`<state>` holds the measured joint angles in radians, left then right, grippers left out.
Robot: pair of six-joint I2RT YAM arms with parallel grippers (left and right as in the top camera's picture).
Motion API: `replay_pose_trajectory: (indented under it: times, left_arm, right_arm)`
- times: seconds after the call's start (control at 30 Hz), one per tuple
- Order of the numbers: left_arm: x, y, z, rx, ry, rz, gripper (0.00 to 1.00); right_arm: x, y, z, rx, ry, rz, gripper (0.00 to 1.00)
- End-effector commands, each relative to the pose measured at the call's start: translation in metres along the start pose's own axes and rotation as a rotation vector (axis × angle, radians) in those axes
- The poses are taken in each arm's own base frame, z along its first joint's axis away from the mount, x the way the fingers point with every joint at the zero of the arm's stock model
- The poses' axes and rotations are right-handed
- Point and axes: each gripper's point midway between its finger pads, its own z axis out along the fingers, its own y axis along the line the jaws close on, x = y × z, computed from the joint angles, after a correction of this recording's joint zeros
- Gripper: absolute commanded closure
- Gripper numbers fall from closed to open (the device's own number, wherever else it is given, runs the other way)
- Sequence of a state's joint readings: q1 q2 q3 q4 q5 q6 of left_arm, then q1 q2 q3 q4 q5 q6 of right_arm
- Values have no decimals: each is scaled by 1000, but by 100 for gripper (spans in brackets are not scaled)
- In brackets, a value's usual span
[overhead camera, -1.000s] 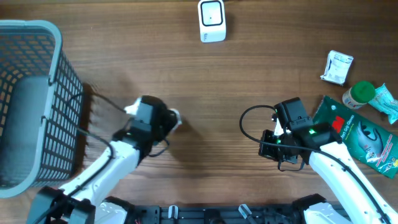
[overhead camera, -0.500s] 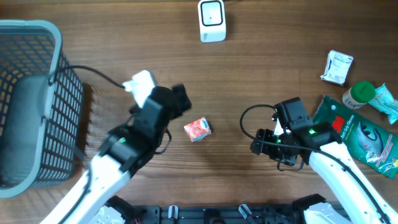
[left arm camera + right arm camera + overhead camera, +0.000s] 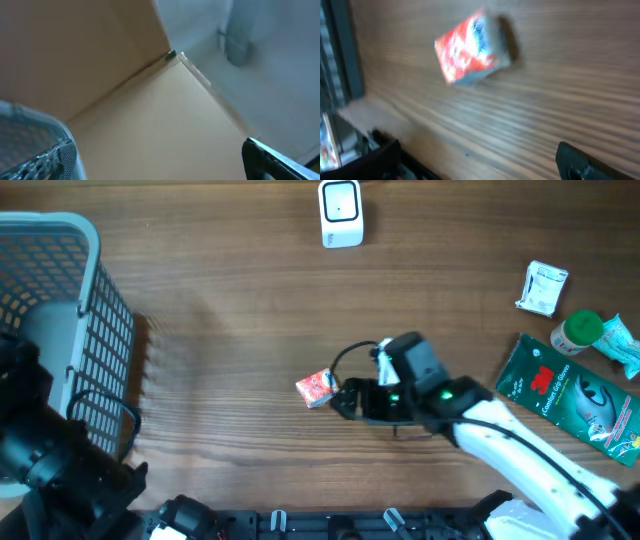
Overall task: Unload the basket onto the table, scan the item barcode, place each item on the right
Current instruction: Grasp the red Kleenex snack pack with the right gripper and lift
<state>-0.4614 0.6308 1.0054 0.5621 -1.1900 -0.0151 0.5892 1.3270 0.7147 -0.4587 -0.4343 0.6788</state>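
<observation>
- A small red-and-white packet [image 3: 318, 387] lies on the wooden desk [image 3: 220, 280], near its middle, with nothing holding it.
- The right end effector [image 3: 347, 399] is just beside the packet's right edge. Its wrist view shows the two dark fingers [image 3: 577, 160] spread wide, open and empty. The packet [image 3: 470, 47] lies ahead of them, tilted and blurred.
- The white scanner [image 3: 340, 213] stands at the far edge of the desk, well apart from the packet.
- The left arm [image 3: 50, 450] is at the near left corner, beside the grey basket [image 3: 110, 340].
- Of the left end effector [image 3: 265, 160] only one dark finger shows, but it is open.
- At the right edge lie a white packet [image 3: 545, 287], a green-capped bottle [image 3: 577, 332] and a flat green package [image 3: 570, 395].
</observation>
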Motion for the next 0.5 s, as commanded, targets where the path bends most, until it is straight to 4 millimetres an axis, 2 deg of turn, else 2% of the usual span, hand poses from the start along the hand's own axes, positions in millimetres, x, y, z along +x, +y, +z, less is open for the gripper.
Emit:
replay_pose_trajectory:
  times: [0.0,0.1,0.17,0.23,0.33,0.47]
  left_arm:
    - [-1,-23,1,132,-49,437,0]
    - [-2,-24,-2,163,-43,502,0]
    - [-3,-26,-9,243,-20,551,0]
    - [-8,-28,-18,321,-10,575,0]
    - [-30,-19,-33,401,2,484,0]
    - [-55,-7,-43,418,-25,422,0]
  right_arm:
    - [9,1,30,48,33,-57,0]
    - [1,-26,46,206,-21,-110,0]
    - [-11,-34,46,264,-71,-205,0]
    - [-22,-26,47,244,-110,-277,0]
    - [-37,-11,47,198,-180,-332,0]
    - [-40,-9,48,182,-200,-236,0]
